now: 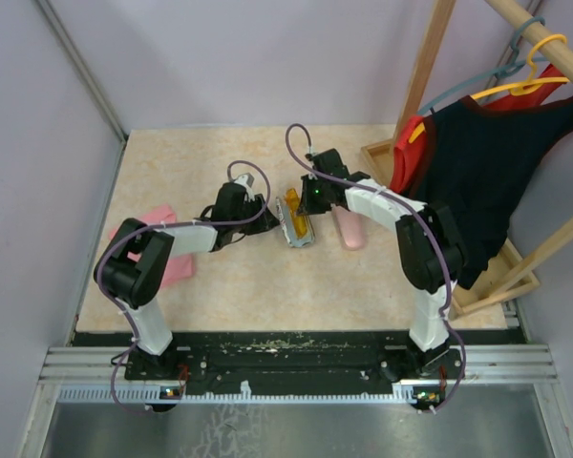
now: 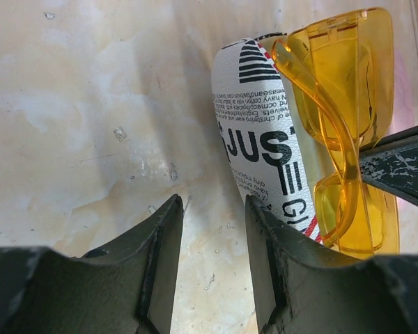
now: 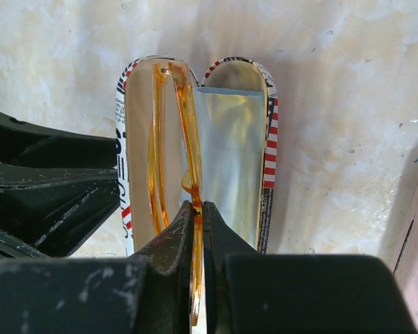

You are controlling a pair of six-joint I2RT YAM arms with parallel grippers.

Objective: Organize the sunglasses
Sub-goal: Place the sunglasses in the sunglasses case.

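The orange translucent sunglasses (image 3: pixel 160 132) are held folded just over the open black-and-white printed case (image 3: pixel 268 139). They also show in the left wrist view (image 2: pixel 341 97) and the top view (image 1: pixel 292 212). My right gripper (image 3: pixel 198 209) is shut on their frame, right above the case (image 1: pixel 304 235). My left gripper (image 2: pixel 212 209) is open and empty just left of the case (image 2: pixel 261 146), its right finger (image 2: pixel 275 257) close against the case's outer side. The black-framed sunglasses are not in view.
A pink oblong case (image 1: pixel 350 229) lies right of the printed case, also at the right wrist view's edge (image 3: pixel 414 264). A flat pink item (image 1: pixel 172 256) lies left, partly under my left arm. A wooden rack (image 1: pixel 430 67) with hung clothes (image 1: pixel 477 162) stands at right.
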